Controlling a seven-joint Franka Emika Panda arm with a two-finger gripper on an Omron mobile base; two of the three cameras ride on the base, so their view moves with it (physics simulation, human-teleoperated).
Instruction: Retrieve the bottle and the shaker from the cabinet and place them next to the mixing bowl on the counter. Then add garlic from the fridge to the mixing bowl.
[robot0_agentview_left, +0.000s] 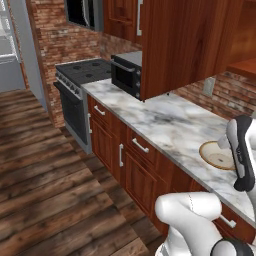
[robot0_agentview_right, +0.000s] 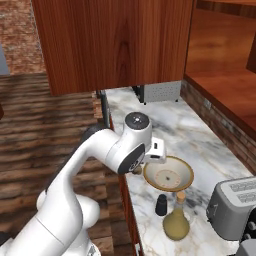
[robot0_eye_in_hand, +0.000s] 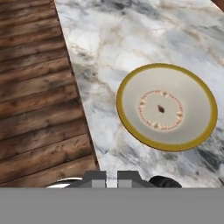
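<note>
The mixing bowl (robot0_agentview_right: 168, 175) rests on the white marble counter (robot0_agentview_right: 192, 137) near its front edge; it also shows in the left base view (robot0_agentview_left: 216, 155) and the hand view (robot0_eye_in_hand: 166, 107). Its cream inside holds nothing. Beside it, on the toaster side, stand the small black shaker (robot0_agentview_right: 161, 205) and the corked olive-tan bottle (robot0_agentview_right: 176, 220), both upright. My gripper (robot0_eye_in_hand: 112, 177) is partly open and holds nothing; it hangs over the counter's front edge just left of the bowl. The cabinet (robot0_agentview_right: 220, 60) stands open above. Garlic is out of view.
A grey toaster (robot0_agentview_right: 234, 202) stands right of the bottle. The open cabinet door (robot0_agentview_right: 115, 42) juts out over the counter. A microwave (robot0_agentview_left: 126, 73) and stove (robot0_agentview_left: 82, 72) lie farther along. The grey fridge (robot0_agentview_left: 26, 50) stands at the far left, across wooden floor (robot0_agentview_left: 45, 175).
</note>
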